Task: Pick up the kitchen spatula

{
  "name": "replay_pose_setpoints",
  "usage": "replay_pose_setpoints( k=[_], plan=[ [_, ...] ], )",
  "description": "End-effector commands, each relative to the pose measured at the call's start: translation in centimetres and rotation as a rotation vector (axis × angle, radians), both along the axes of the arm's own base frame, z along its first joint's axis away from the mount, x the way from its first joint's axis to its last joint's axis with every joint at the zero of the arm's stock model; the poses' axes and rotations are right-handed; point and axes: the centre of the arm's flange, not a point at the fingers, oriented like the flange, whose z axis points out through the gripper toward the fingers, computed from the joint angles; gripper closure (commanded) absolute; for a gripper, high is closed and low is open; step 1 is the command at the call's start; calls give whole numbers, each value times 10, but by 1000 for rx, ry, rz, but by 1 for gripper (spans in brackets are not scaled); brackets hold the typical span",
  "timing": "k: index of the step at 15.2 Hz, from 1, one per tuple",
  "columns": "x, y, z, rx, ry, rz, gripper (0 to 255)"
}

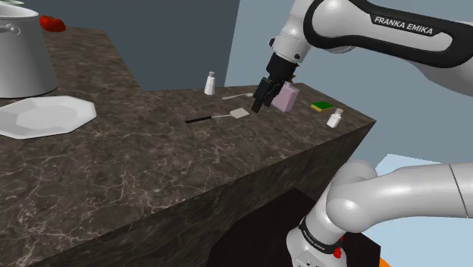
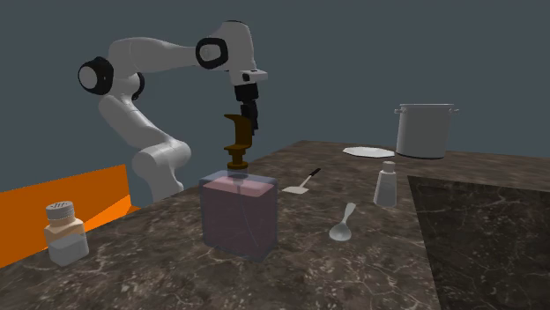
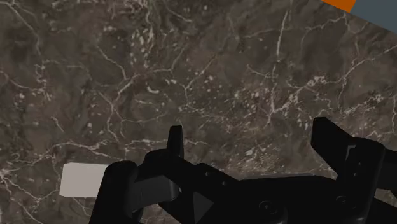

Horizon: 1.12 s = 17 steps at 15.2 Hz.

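The kitchen spatula point(image 1: 220, 116) lies flat on the dark marble counter point(image 1: 151, 159), black handle toward the shoulder view's left, white blade point(image 1: 239, 113) toward its right. My gripper point(image 1: 260, 106) hovers above the counter just right of the blade, pointing down. From the second exterior view the spatula point(image 2: 307, 182) lies behind the soap dispenser, with the gripper point(image 2: 248, 123) well above the surface. In the wrist view the gripper point(image 3: 251, 133) is open with bare counter between its fingers, and the white blade point(image 3: 81, 180) lies outside one finger.
A pink soap dispenser point(image 1: 286, 97) stands right beside the gripper. Close by are a spoon point(image 1: 239, 95), a shaker point(image 1: 210, 82), a sponge point(image 1: 321, 105) and a small bottle point(image 1: 334, 117). A pot point(image 1: 23, 53) and white plate point(image 1: 45, 115) sit far left.
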Motion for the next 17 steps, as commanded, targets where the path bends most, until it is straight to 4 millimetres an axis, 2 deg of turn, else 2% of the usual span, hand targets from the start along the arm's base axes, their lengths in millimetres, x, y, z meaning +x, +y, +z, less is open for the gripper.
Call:
replay_pose_setpoints(
  k=[1,5,9,13,17],
  plan=[
    [0,0,0,0,0,0,0],
    [42,-28,-22,-29,-4,271,0],
    [91,-45,-44,-58,-9,542,0],
    [142,-49,-65,-88,-13,814,0],
    [193,-39,-85,-117,-18,1085,0]
  ],
)
